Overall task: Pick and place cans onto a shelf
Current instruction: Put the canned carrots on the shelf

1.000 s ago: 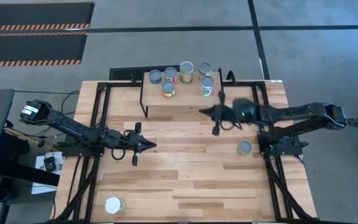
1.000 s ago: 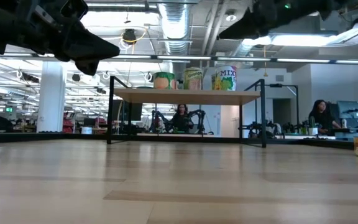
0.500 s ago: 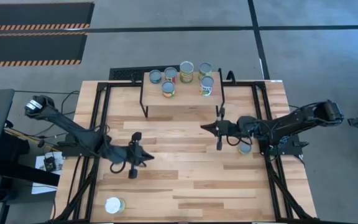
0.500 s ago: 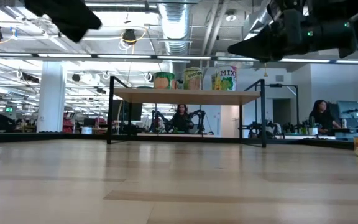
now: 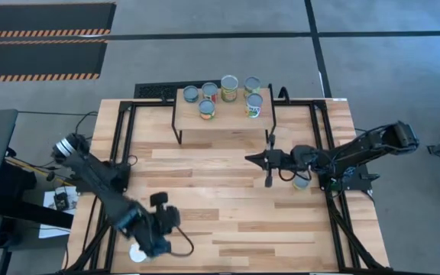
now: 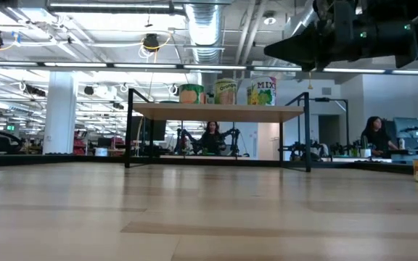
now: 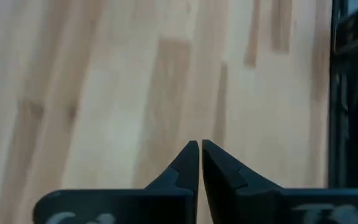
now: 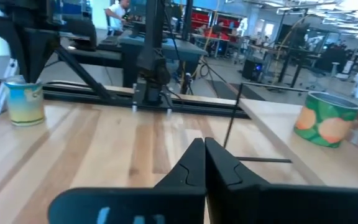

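The shelf [image 5: 224, 116] stands at the table's far middle, with several cans [image 5: 228, 87] upright on its board; they also show in the low view [image 6: 226, 90]. One can [image 5: 136, 254] stands at the near left, partly under my left gripper [image 5: 157, 238]. That gripper is shut and empty over the bare tabletop [image 7: 199, 144]. Another can [image 5: 301, 182] stands right of centre, partly under my right arm. My right gripper [image 5: 252, 158] is shut and empty. It hovers in front of the shelf, pointing toward the table's left [image 8: 202, 142].
Black frame rails [image 5: 121, 145] run along the table's left and right sides. The right wrist view shows the near-left can [image 8: 25, 102] and a green can [image 8: 324, 118] beside a thin shelf leg [image 8: 232, 121]. People sit in the room beyond the table [image 6: 211, 136].
My left gripper has swung from the table's left middle toward the near edge, ending by the near-left can, and has left the low view. My right gripper has drawn back from the shelf toward the near edge and come lower, then held still.
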Available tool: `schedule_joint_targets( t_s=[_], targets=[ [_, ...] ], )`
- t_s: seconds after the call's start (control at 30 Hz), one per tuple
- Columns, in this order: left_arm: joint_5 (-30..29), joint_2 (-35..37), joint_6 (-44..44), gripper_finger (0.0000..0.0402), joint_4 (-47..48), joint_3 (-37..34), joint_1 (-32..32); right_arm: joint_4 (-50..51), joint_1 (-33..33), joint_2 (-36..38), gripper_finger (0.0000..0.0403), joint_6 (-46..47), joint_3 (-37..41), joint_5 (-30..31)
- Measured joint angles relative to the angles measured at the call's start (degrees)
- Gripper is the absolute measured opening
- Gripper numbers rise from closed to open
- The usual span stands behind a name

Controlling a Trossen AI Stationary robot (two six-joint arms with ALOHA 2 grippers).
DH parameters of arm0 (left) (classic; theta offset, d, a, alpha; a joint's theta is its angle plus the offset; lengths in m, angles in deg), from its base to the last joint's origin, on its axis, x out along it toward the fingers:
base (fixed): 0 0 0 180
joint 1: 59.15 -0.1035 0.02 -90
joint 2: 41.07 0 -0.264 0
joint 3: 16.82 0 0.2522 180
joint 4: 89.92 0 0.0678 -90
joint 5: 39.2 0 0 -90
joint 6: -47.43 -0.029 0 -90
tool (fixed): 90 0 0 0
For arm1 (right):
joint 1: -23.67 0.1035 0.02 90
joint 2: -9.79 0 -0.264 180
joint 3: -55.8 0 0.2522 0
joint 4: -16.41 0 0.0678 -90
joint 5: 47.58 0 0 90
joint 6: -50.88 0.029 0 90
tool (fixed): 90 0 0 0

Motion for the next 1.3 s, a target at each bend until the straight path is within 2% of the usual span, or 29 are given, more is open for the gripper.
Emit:
schedule_joint_targets(
  t_s=[0.23,0.43,0.63,0.93,1.13,1.2,1.3],
  targets=[
    [9.79,-11.97,14.64,0.007,18.11,17.25,5.91,0.44,4.15,0.0,0.0009,0.57,-0.02,1.59],
    [13.2,-18.96,22.71,0.0132,24.75,25.09,11.86,0.68,6.99,0.0,0.001,0.54,-0.02,3.23],
    [16.98,-23.09,28.88,0.0158,25.0,25.49,16.53,0.63,7.26,0.0,0.001,0.2,-0.02,3.45],
    [14.96,-23.07,33.83,0.016,25.73,24.53,18.51,0.37,6.84,0.0,0.0009,-0.39,-0.04,3.69],
    [14.37,-22.68,34.95,0.016,21.04,19.81,18.58,0.35,6.51,0.0,0.001,-0.77,-0.04,3.69],
    [14.37,-22.57,34.96,0.0155,20.61,19.15,18.56,0.35,6.51,0.0,0.001,-0.81,-0.07,3.69],
    [13.31,-22.61,34.51,0.0126,21.05,19.04,18.59,0.4,6.51,0.0,0.0009,-0.88,-0.07,3.69]
  ],
)
